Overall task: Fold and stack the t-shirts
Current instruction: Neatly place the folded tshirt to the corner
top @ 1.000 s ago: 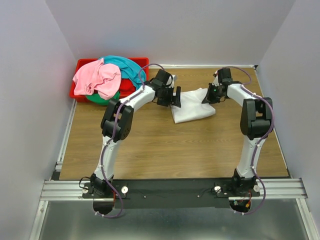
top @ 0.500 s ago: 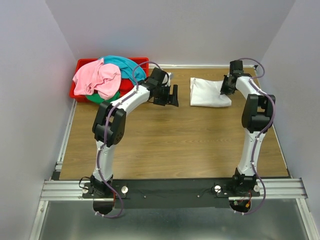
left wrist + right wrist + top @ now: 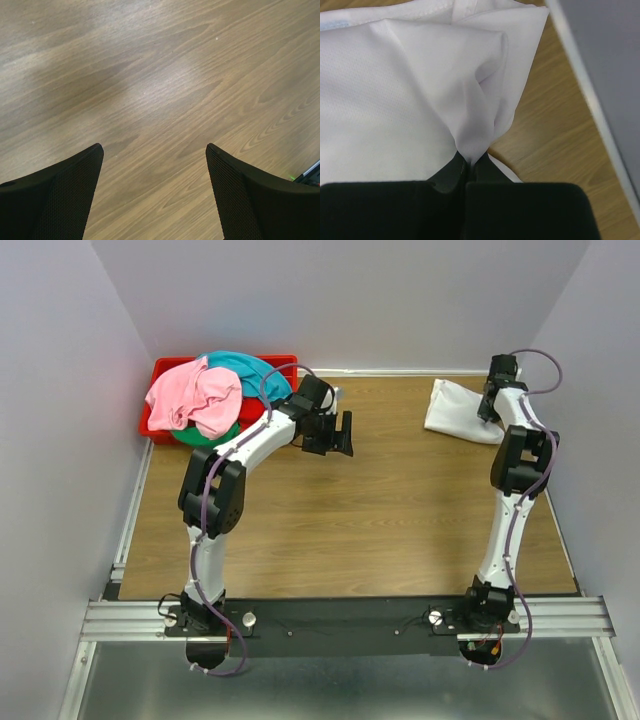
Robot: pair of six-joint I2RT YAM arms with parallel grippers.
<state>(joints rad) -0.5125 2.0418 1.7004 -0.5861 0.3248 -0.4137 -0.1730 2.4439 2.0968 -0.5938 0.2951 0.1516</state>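
I have the right gripper [image 3: 467, 167] pinched tight on a bunched edge of the white t-shirt [image 3: 455, 412], soft fine-mesh cotton lying folded at the far right corner of the table [image 3: 350, 530] (the stack site, I judge). My left gripper [image 3: 155, 160] hangs wide over bare woodgrain. Next: release cleanly, then fetch the crumpled pink t-shirt [image 3: 195, 400].

The worktop [image 3: 350, 530] is a brown wood-grain panel with a matte finish. Plain pale grey-lavender panels enclose it on three sides: left wall [image 3: 60, 440], back wall [image 3: 340, 300], right wall [image 3: 600, 440]. An aluminium rail [image 3: 130, 618] spans the near edge. Lighting is even and diffuse.
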